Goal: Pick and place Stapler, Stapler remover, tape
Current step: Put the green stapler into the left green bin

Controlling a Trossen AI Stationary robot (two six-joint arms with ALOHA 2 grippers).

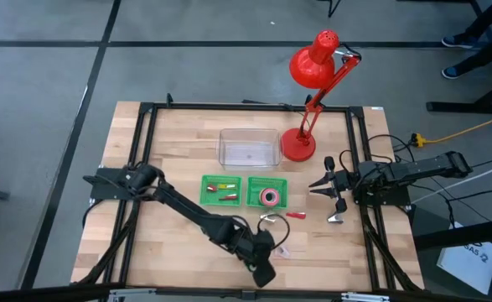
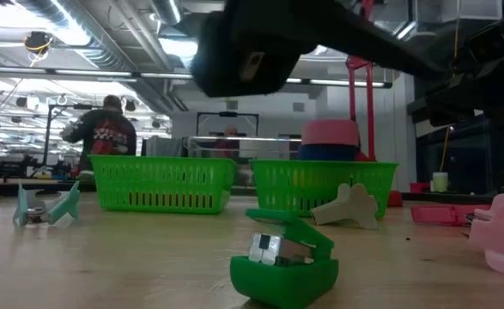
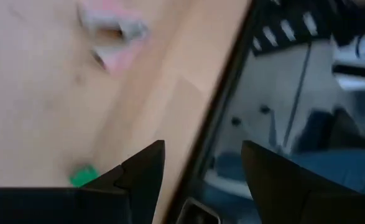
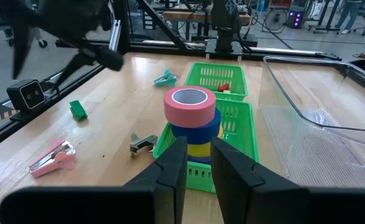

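Left gripper [image 1: 265, 273] low at the table's near edge, dark fingers spread apart and holding nothing; right gripper [image 1: 323, 186] parked at the right side, narrow gap between its fingers, nothing clamped.

Seen on the pale wood-plank table [image 1: 178, 151]: two green slatted plastic baskets side by side, the right basket [image 1: 267, 194] carrying the tape [image 4: 191, 124], smooth hollow rings stacked pink over blue over yellow; the left basket [image 1: 220, 190] with small red and yellow pieces. Behind them a clear plastic tub [image 1: 248, 146] and a glossy red desk lamp [image 1: 311, 75]. Loose on the wood: a small green stapler [image 2: 284, 268] just beside the left gripper, a pink stapler [image 4: 51, 158], a beige clawed stapler remover [image 2: 346, 206], a teal remover [image 4: 165, 78].
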